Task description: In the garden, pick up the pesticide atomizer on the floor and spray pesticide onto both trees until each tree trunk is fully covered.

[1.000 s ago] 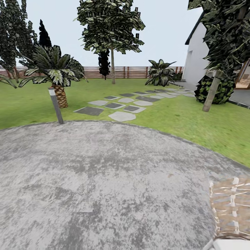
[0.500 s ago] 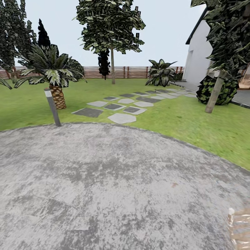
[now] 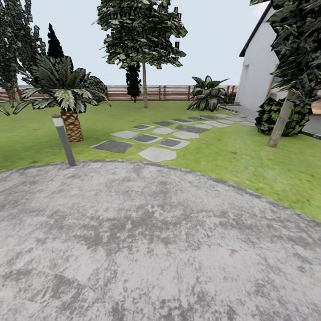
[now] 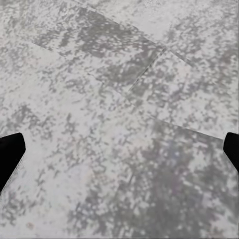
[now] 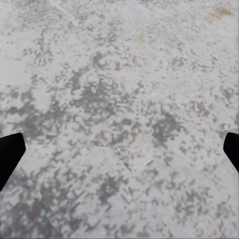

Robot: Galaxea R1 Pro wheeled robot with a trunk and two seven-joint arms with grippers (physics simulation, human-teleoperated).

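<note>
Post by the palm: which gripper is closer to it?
Left, probably. The post stands ahead on the robot's left side. Both the left gripper and right gripper hang open over grey paving, well short of it.

The round pavement point(image 3: 147, 249) under me looks like rough, matt concrete, mottled grey with darker blotches; my wrist cameras show the same speckled, grainy surface crossed by thin seams. Beyond it the lawn point(image 3: 249, 160) is a blurry, soft green. The stepping stones point(image 3: 157, 154) look flat and matt, some pale, some dark slate. At upper centre the fence point(image 3: 156, 92) reads as brown slatted wood. The palm trunk point(image 3: 71, 126) at left is scaly, and the house wall point(image 3: 252, 84) at upper right is smooth white.
</note>
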